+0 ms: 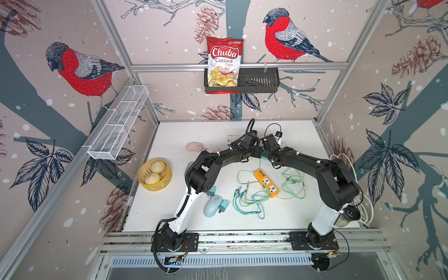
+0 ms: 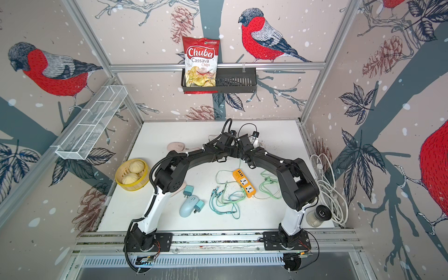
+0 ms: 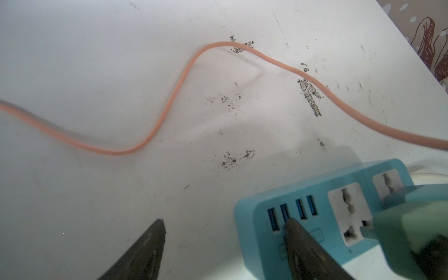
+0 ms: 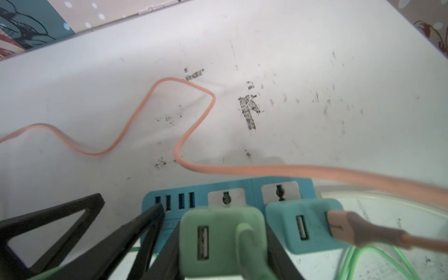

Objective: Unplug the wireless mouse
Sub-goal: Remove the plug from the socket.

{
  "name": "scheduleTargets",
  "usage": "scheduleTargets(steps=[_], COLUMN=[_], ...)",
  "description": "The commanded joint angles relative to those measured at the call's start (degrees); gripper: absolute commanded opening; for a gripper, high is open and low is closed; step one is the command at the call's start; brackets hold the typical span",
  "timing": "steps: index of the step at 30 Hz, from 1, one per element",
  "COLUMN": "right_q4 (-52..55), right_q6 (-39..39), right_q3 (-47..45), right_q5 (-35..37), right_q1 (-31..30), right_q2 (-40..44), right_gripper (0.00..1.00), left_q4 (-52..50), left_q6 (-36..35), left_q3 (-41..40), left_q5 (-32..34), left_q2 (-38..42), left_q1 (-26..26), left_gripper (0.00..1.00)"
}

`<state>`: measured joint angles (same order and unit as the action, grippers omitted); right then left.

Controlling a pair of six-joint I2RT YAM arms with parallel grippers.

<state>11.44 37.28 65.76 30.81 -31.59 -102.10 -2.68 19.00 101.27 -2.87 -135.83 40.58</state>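
You have a blue power strip (image 4: 253, 194); a mint-green adapter (image 4: 218, 232); a teal adapter (image 4: 286, 225); a salmon-pink cable (image 4: 291, 169); a white bench (image 4: 315, 72) flecked with black scuffs.

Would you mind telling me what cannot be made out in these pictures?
Blue power strip: covered by the left arm and right arm in both top views.
Pink cable: its run to the pink mouse passes under the left arm in a top view.
Right gripper on the green adapter: fingertips behind the adapter, blurred, right wrist view.

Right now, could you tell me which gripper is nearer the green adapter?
Right. The right gripper grips the green adapter; the left gripper hangs open beside it, at the power strip's USB ports.
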Motion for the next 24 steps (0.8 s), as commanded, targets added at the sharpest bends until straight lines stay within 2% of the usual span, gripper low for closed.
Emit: scheduleTargets(steps=[1, 4, 7, 12, 14, 16, 17, 20, 24], right_q4=[1.2, 2.0, 2.2, 3.1, 3.9, 6.1, 7.8, 12.2, 13.9], right_q6=[-1.5, -1.5, -2.7, -12.4, -16.3, -19.5, -21.2, -24.6, -28.0], right_q3=[1.0, 1.2, 0.5, -2.3, -4.1, -5.4, -5.8, -7.7, -12.1], right_q5=[3.7, 2.9, 0.7, -7.8, -13.9, -20.9, -24.2, -32.4, -44.4], right_q1=[-0.7, -0.8, -1.0, -1.0, -0.1, 0.9, 1.1, 1.0, -0.9], right_q2=[0.6, 1.2, 4.3, 14.7, 19.2, 22.6, 24.0, 27.5, 34.2], right_gripper=[0.17, 0.14, 0.10, 0.04, 0.04, 0.06, 0.06, 0.06, 0.07], left_q4=[-8.5, -9.1, -7.8, -0.5, 0.4, 2.6, 3.7, 4.1, -2.5], left_q6=[-1.3, -1.1, -1.7, -9.7, -12.5, -16.9, -18.5, -19.5, -24.4], left_q3=[-0.2, 0.1, -2.4, -17.5, -22.8, -26.9, -28.3, -29.9, -29.4], left_q5=[2.3, 2.2, 0.3, -8.8, -12.2, -11.9, -14.7, -25.8, -28.7], left_q2=[-0.8, -0.1, 5.0, 24.5, 32.1, 38.6, 41.6, 47.9, 53.4], left_q1=[0.0, 0.0, 0.0, -0.3, -0.4, 1.5, 2.1, 2.3, 2.3], left_gripper=[0.77, 0.77, 0.79, 0.79, 0.78, 0.78, 0.78, 0.77, 0.74])
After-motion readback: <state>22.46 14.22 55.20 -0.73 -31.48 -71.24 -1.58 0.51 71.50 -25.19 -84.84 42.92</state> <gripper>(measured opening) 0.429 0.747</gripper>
